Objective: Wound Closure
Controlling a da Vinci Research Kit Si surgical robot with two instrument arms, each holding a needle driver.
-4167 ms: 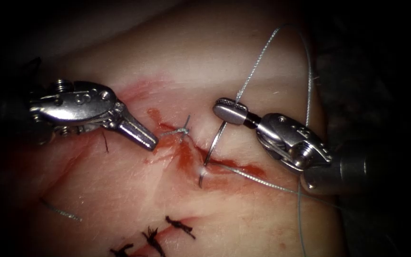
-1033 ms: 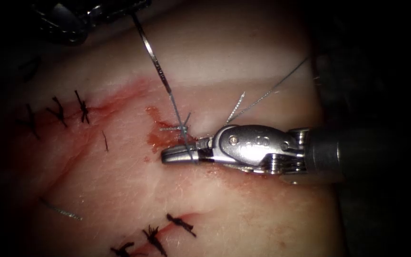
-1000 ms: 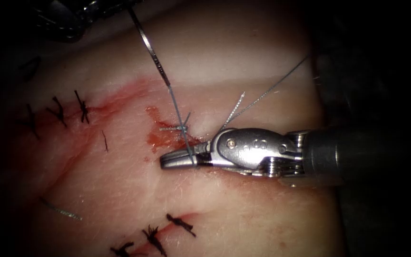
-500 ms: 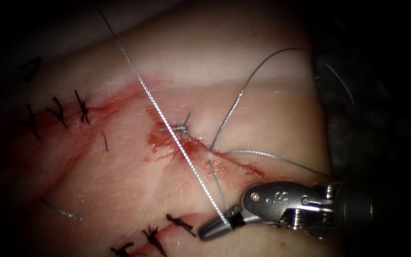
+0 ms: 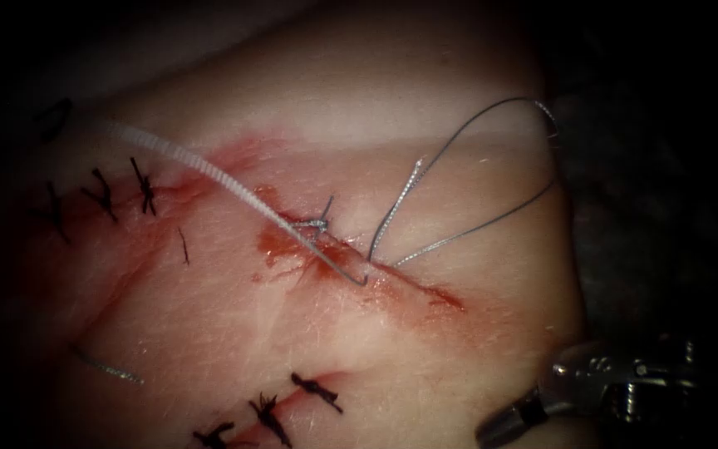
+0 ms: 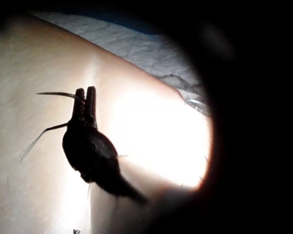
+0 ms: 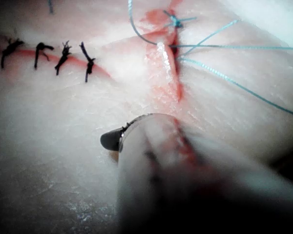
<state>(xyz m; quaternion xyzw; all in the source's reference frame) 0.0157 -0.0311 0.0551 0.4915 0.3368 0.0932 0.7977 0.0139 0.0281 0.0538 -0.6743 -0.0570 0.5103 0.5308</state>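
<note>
At the cut [image 5: 413, 283]: it is running slantwise across the tissue [image 5: 376, 108], with red fluid [image 5: 280, 243] lying along it and to its left.
Knot [image 5: 317, 223]: a tied stitch is sitting on the upper stretch of the cut, short tails sticking up.
Thread [image 5: 209, 170]: one pale strand is coming in from the endoscope view's upper left, crossing the tissue left of the cut and going into it just below the knot.
Loop [image 5: 492, 158]: on the right side of the cut a thin loop of the same thread is rising from the same spot, arching over the tissue and coming back down.
Left claw [image 6: 86, 95]: in the left wrist view it is pressing together on the needle [image 6: 56, 93], which is sticking out sideways from the tips as a thin curve. Can't tell where along the curve the grip is.
Needle position: it is hanging above the tissue, not in it.
Right claw [image 5: 489, 433]: it is sitting at the endoscope view's lower right, well apart from the cut, tips pressed together, nothing seen between them.
Black stitches [image 5: 143, 187]: a row is sitting far left of the cut, more [image 5: 316, 391] near the bottom edge.
Cut end [image 5: 105, 366]: a loose bit of thread is lying at lower left.
</note>
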